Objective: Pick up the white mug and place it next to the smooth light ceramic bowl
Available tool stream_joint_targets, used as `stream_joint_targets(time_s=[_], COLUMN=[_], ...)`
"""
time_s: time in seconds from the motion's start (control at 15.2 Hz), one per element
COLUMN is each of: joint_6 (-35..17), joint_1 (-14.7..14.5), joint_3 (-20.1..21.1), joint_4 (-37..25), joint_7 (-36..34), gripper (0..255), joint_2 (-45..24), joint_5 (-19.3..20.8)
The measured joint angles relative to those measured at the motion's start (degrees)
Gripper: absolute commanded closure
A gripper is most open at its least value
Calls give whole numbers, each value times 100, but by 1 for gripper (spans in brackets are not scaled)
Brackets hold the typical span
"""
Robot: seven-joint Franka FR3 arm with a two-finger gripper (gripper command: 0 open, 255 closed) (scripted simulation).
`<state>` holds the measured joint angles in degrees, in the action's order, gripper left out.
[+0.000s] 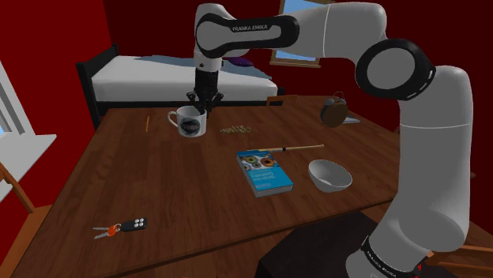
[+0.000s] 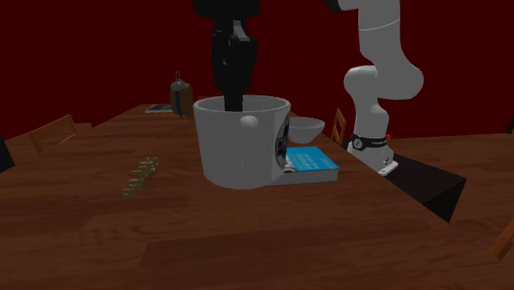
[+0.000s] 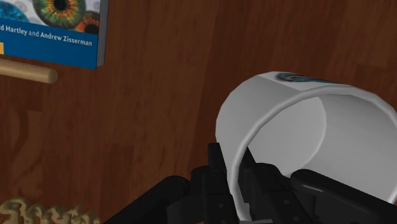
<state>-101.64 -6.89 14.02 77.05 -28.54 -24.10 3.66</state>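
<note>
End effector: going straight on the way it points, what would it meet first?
The white mug: its wall sits between the end effector's fingers, so the inner finger would probably reach the mug's floor, the outer one the table.

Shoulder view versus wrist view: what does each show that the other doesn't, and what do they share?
The shoulder view adds the light bowl, the keys, the clock and the bed. The wrist view adds the fingers clasping the wall of the white mug, one inside and one outside, and the author names on the blue book. Both show the mug, the book, the wooden stick and the table.
</note>
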Motion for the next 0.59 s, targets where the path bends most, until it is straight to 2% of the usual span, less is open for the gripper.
stream_joint_targets(time_s=[0.59], joint_6=[-581], joint_1=[638], joint_3=[-157], joint_4=[2279], joint_7=[772], gripper=[255], joint_2=[1722], joint_5=[-440])
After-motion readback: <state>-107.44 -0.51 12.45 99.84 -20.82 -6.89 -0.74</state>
